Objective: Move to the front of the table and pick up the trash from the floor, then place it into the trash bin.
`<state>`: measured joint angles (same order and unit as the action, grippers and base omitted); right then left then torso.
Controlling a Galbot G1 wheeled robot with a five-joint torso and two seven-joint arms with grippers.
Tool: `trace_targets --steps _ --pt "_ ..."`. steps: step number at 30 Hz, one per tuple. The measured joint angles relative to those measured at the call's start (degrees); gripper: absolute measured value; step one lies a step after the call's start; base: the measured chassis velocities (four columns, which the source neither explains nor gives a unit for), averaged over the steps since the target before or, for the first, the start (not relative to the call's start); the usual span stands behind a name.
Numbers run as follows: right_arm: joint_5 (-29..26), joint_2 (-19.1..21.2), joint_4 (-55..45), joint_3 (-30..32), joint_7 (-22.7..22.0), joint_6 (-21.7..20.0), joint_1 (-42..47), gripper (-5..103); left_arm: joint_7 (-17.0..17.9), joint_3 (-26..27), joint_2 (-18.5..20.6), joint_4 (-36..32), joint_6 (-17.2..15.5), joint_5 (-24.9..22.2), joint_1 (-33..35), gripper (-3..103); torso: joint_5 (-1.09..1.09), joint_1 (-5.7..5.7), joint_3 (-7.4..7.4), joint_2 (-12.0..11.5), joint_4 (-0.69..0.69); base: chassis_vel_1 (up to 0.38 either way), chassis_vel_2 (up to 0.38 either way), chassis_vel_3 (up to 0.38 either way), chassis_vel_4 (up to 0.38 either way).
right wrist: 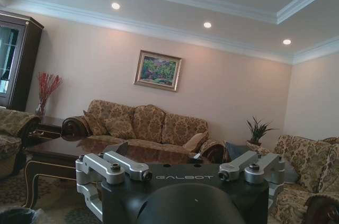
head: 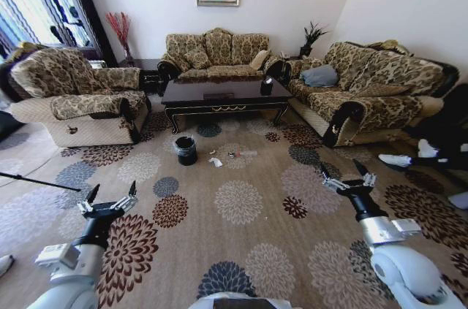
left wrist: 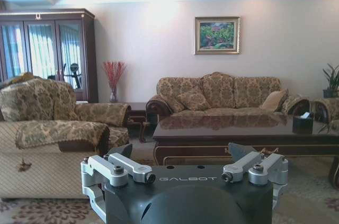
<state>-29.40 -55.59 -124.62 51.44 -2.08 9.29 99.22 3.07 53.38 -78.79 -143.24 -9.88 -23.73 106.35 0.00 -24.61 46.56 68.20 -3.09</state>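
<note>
Both grippers hover high above the floor [head: 241, 250], left gripper [head: 112, 193] and right gripper [head: 344, 172] each spread wide and holding nothing. Well ahead of them, the trash [head: 227, 155] lies beside the trash bin [head: 186, 150], just before the table [head: 219, 95].

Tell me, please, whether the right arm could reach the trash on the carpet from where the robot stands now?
Probably not: the right gripper, jaws open, hangs well short of the trash lying beside the trash bin.
</note>
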Motion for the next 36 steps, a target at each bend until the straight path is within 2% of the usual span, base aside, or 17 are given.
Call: trace_targets --steps 1,3,5,13,36 --pt "-0.1 0.0 0.5 -0.6 0.3 0.3 -0.3 100 0.3 0.0 0.0 0.0 -0.3 -2.8 -0.1 100 0.0 0.0 0.0 0.0 0.0 0.0 0.0 0.0 0.0" --pt "-0.1 0.1 1.2 -0.9 0.8 1.0 -0.7 100 0.8 0.1 -0.2 0.0 -0.6 -4.3 -0.2 100 0.0 0.0 0.0 0.0 0.0 0.0 0.0 0.0 0.0" --pt "-0.2 0.3 1.6 -1.0 0.9 1.2 -1.3 100 0.8 0.3 -0.1 0.3 0.1 -2.7 -0.2 100 0.01 0.0 0.0 0.0 0.0 0.0 0.0 0.0 0.0" --pt "-0.5 0.2 1.7 -0.4 1.0 1.5 -1.4 100 0.9 0.1 -0.1 0.0 0.3 -1.3 -0.1 100 0.0 0.37 -0.37 -0.8 0.0 0.0 0.0 0.0 0.0" --pt "-0.1 0.1 3.4 -0.6 1.2 2.3 -2.6 100 1.0 -0.1 0.2 0.9 0.3 -0.5 0.0 100 0.0 3.51 -4.17 -7.7 0.0 0.0 0.0 0.0 0.0"
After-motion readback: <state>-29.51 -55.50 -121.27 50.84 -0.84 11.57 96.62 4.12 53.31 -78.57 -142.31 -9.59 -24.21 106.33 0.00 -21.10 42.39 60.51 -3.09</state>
